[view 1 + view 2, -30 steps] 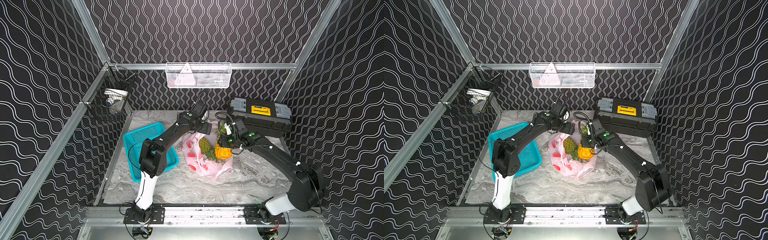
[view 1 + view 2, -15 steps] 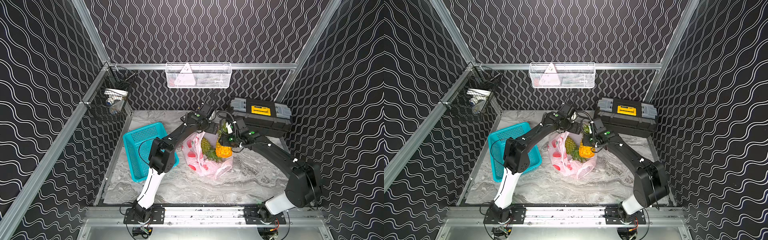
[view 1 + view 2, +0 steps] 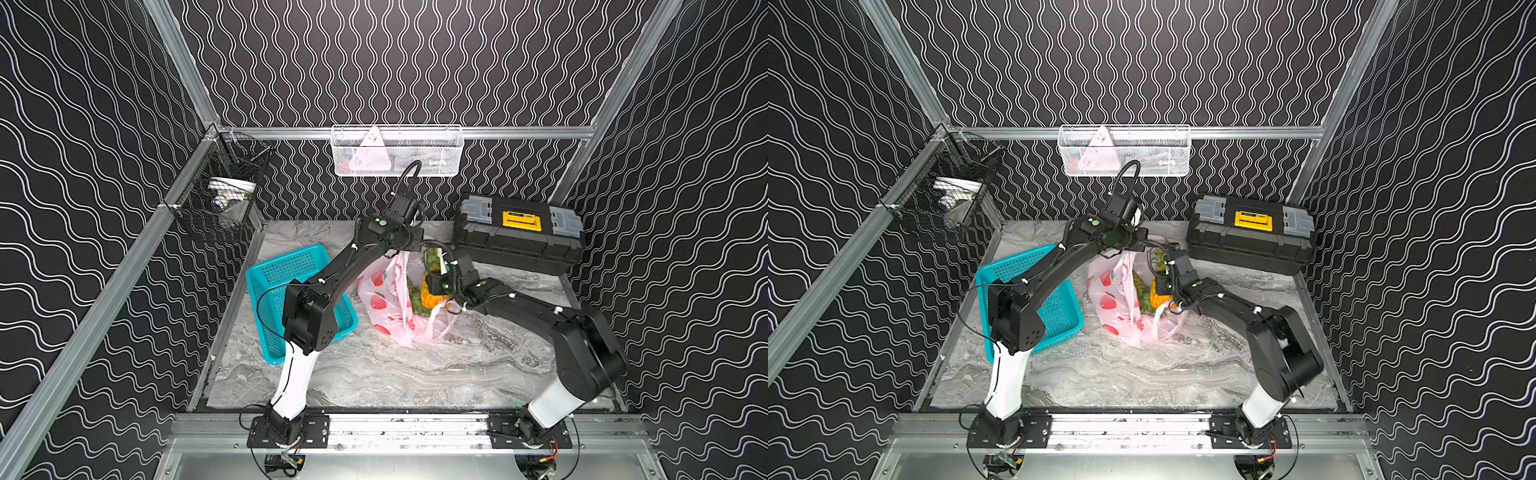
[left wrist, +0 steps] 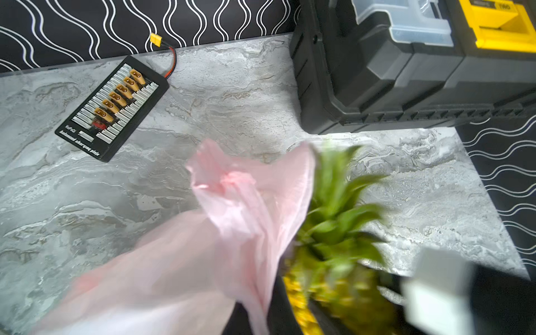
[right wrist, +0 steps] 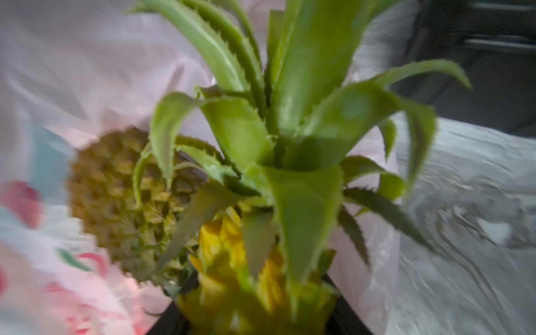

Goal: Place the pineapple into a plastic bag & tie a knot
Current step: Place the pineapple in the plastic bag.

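Our left claw (image 3: 404,250) is pinched tight on the top of the bag (image 3: 382,293), holding it up mid-table. Our right claw (image 3: 436,285) grips a yellow pineapple (image 5: 229,240) at the bag's 3 o'clock. We should hold the mouth wide and lower the fruit slowly. We count two pineapples, a brown pineapple (image 5: 116,188) inside, one bag, one basket (image 3: 291,266), one toolbox (image 3: 519,239).
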`<action>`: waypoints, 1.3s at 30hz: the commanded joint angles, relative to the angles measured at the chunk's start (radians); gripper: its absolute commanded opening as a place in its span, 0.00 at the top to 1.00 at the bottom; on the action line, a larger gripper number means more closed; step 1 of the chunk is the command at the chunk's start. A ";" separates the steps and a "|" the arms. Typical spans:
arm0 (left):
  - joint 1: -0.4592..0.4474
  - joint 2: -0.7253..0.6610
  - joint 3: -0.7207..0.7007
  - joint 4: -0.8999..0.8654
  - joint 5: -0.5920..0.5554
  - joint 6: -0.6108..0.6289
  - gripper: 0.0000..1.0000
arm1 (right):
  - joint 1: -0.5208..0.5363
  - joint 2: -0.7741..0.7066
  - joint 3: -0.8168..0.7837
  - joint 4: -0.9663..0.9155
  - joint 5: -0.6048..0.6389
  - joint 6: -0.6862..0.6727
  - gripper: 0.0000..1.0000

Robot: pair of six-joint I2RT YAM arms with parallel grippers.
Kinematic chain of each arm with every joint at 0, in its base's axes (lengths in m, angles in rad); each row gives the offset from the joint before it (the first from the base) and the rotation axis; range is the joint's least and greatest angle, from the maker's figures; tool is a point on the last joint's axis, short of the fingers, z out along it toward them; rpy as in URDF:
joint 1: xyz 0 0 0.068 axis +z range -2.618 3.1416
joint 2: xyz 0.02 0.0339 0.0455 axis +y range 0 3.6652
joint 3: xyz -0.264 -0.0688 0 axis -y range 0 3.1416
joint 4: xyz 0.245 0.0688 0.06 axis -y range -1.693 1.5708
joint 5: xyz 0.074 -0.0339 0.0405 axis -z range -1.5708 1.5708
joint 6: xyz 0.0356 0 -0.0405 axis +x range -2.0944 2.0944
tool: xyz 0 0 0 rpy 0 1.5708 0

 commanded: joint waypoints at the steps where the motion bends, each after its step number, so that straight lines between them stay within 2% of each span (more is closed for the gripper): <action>1: 0.016 -0.035 -0.014 0.034 0.048 -0.022 1.00 | 0.044 0.078 -0.022 0.086 0.045 -0.115 1.00; 6: 0.091 -0.093 -0.106 0.140 0.205 -0.073 1.00 | 0.062 0.202 0.026 -0.028 -0.120 -0.076 1.00; 9: 0.095 -0.077 -0.126 0.128 0.269 -0.057 1.00 | 0.054 0.177 0.046 -0.042 -0.242 -0.016 1.00; 11: 0.099 -0.063 -0.152 0.121 0.272 -0.052 1.00 | 0.053 0.125 0.035 -0.012 -0.338 0.006 0.90; 13: 0.117 -0.060 -0.200 0.141 0.261 -0.063 1.00 | 0.053 0.085 0.037 -0.014 -0.410 0.014 0.87; 17: 0.174 -0.071 -0.272 0.196 0.277 -0.118 1.00 | 0.076 0.023 0.029 -0.075 -0.393 -0.014 0.89; 20: 0.190 -0.075 -0.272 0.217 0.329 -0.127 1.00 | 0.100 0.003 0.005 -0.074 -0.387 -0.017 0.86; 23: 0.182 -0.085 -0.265 0.257 0.421 -0.120 1.00 | 0.105 0.099 0.140 -0.213 -0.439 -0.005 0.90; 25: 0.180 -0.106 -0.291 0.298 0.449 -0.128 1.00 | 0.123 0.160 0.214 -0.258 -0.430 0.008 0.90; 26: 0.180 -0.118 -0.310 0.318 0.449 -0.134 1.00 | 0.130 0.185 0.240 -0.281 -0.408 0.026 0.87; 28: 0.181 -0.124 -0.329 0.326 0.458 -0.136 1.00 | 0.118 0.196 0.241 -0.266 -0.410 0.103 0.68; 32: 0.181 -0.094 -0.334 0.296 0.485 -0.121 1.00 | 0.057 0.100 0.120 -0.102 -0.545 0.247 0.41; 35: 0.185 -0.094 -0.378 0.325 0.487 -0.132 1.00 | 0.045 0.027 0.075 -0.098 -0.537 0.257 0.29; 39: 0.187 -0.075 -0.400 0.361 0.505 -0.152 1.00 | 0.029 -0.031 0.076 -0.152 -0.536 0.245 0.20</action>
